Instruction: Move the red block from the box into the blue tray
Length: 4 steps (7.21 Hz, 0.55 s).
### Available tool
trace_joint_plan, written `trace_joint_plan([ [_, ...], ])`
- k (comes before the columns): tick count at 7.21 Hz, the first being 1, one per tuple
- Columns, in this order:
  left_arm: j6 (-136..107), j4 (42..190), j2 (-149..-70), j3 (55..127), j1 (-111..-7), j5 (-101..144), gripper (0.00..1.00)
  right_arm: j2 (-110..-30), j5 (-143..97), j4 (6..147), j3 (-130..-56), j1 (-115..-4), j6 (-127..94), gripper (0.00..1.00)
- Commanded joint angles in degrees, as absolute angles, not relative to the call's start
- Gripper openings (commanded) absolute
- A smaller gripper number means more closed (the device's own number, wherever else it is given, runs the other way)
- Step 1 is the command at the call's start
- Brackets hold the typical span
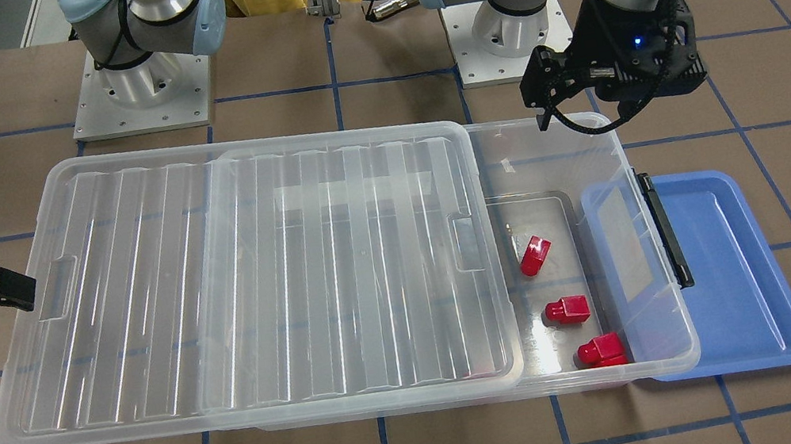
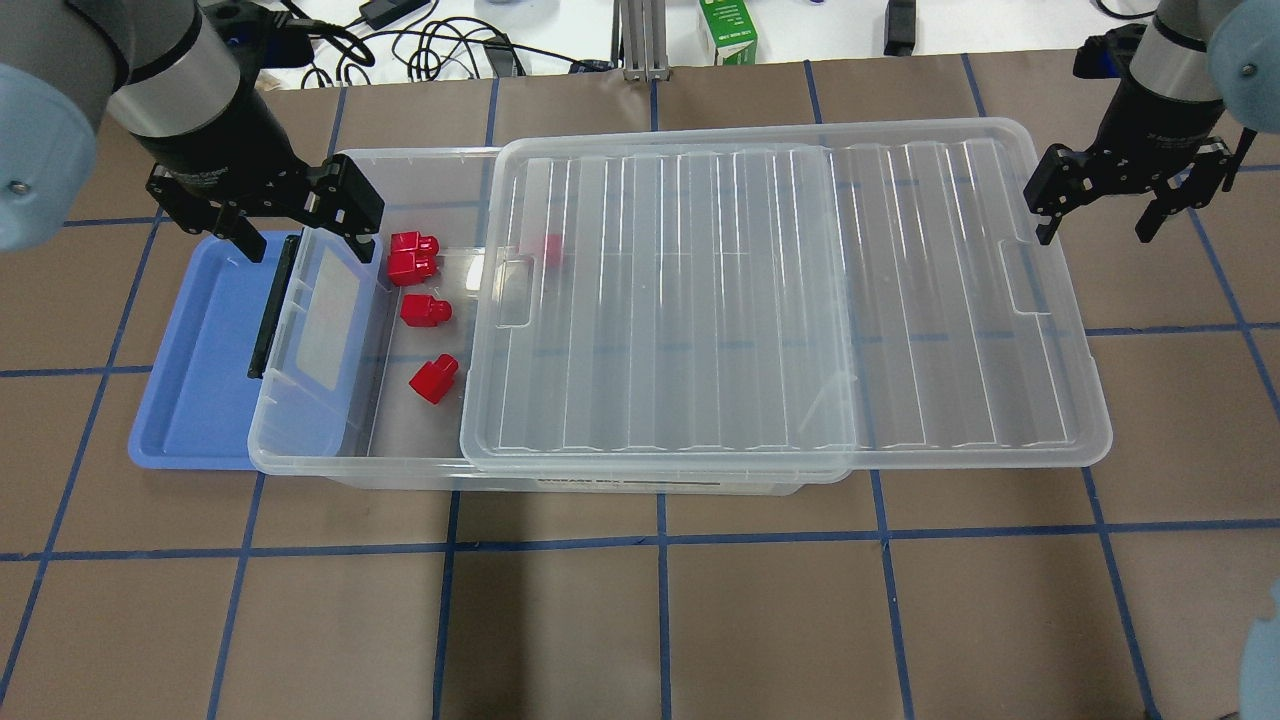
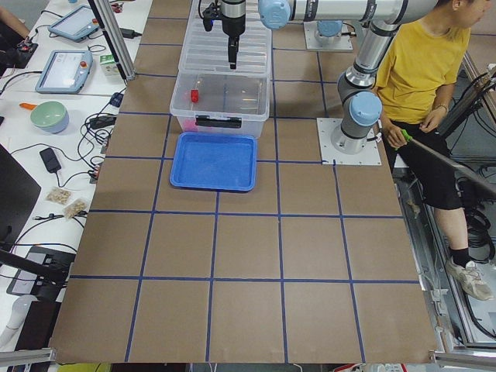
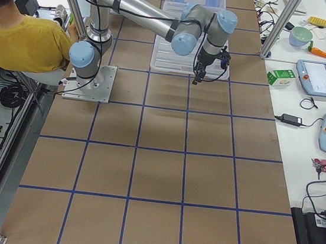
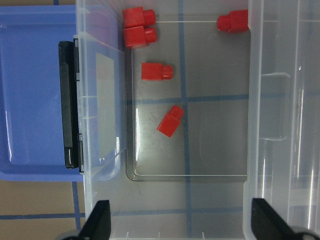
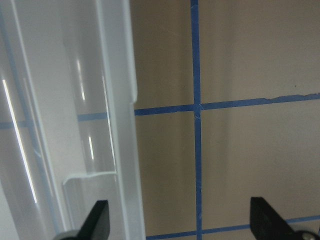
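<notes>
The ribbed lid (image 2: 780,300) covers most of the box (image 2: 300,420), so its floor there is lost to me. One red block (image 2: 548,250) shows in the top view only as a blur through the lid's edge. The box's latched end sits over the blue tray (image 2: 190,380), whose side there shows dimly through plastic. My right gripper (image 2: 1097,212) is cut by the front-facing view's edge. Of my left gripper (image 5: 180,217), its wrist view catches only fingertips (image 5: 98,220).
</notes>
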<state>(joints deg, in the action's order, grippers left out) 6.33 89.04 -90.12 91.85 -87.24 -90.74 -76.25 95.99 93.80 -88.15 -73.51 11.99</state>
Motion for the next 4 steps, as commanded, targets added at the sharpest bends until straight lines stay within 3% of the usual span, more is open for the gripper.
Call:
trace_joint_plan([
  [1,7.8,83.1,-91.8,97.3,-87.6,-90.4,1.00,-80.7,95.8,91.5,-87.7,-73.8,12.0,1.00],
  [4,12.6,68.0,-93.9,109.7,-88.2,-90.2,1.00,-89.3,93.8,85.3,-88.0,-74.3,11.5,1.00],
])
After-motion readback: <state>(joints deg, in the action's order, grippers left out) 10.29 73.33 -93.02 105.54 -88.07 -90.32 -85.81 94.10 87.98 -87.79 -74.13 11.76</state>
